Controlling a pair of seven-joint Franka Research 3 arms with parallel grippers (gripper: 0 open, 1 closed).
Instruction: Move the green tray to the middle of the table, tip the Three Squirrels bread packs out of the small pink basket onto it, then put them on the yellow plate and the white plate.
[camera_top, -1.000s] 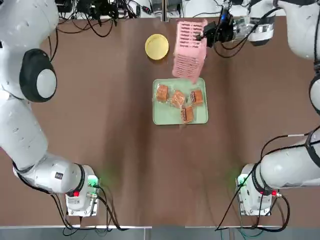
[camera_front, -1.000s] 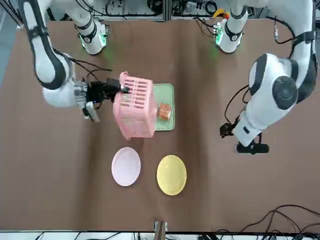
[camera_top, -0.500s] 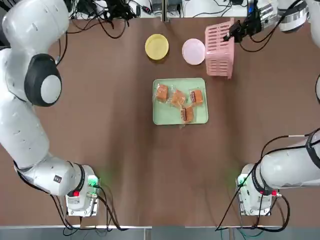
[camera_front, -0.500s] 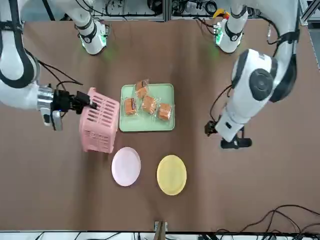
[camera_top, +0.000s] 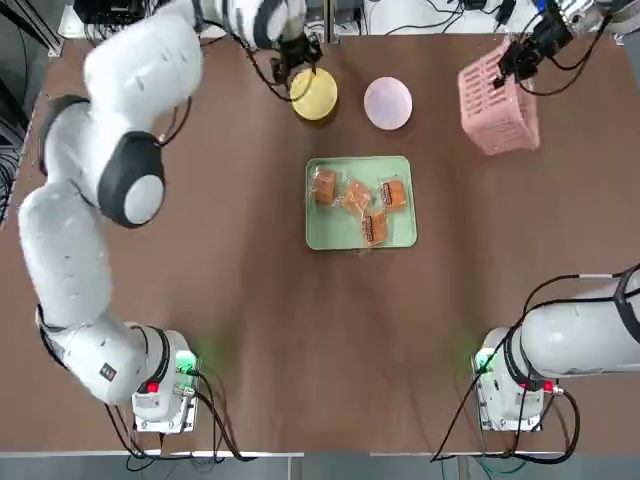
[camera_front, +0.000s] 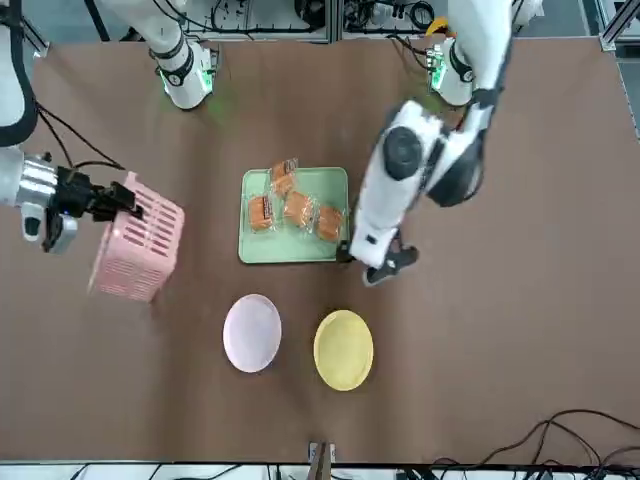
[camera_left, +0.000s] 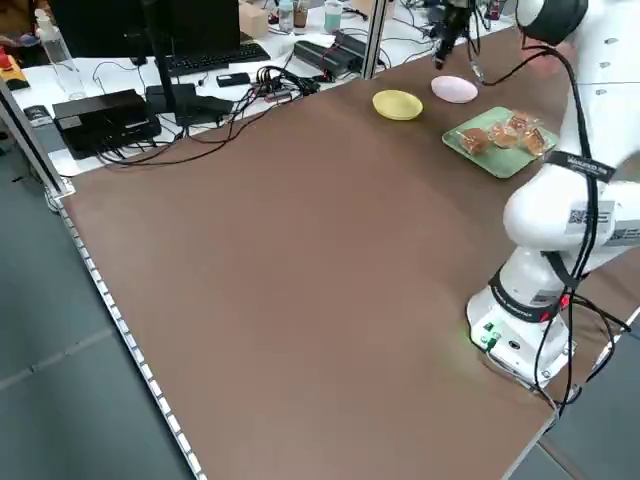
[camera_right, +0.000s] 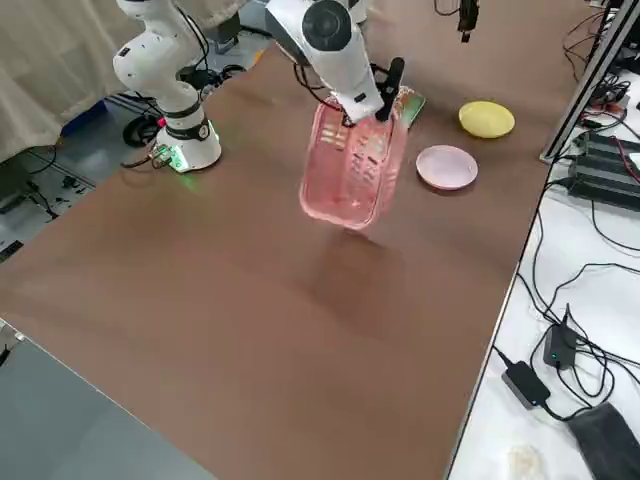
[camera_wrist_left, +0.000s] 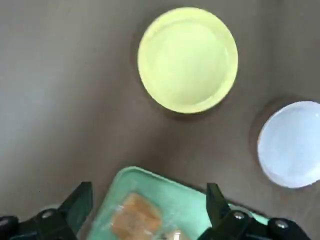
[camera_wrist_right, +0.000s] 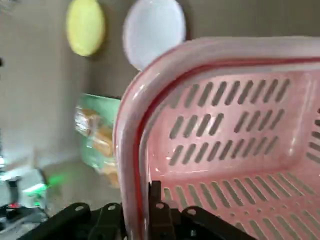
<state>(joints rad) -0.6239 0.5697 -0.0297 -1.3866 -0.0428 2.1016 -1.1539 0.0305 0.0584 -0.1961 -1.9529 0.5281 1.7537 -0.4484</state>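
Swinging clear of the tray, the right tool (camera_top: 515, 62) has carried the pink basket (camera_top: 497, 97) from above the tray out to the worktop's (camera_top: 230, 300) right side, jaws clamped on its rim; the basket hangs tilted and shows empty in the right wrist view. Tipping looks finished.

Tray (camera_top: 342, 232) sits mid-worktop, holding all four bread packs (camera_top: 356, 197), loosely scattered, one at the near edge.

Left tool (camera_front: 372, 262) has come in from the left side and hovers between the tray's far edge and the yellow plate (camera_top: 314, 93), fingers spread wide, nothing held. Likely lining up for a first pick.

Yellow plate and white plate (camera_top: 387, 103) lie side by side beyond the tray, both bare.
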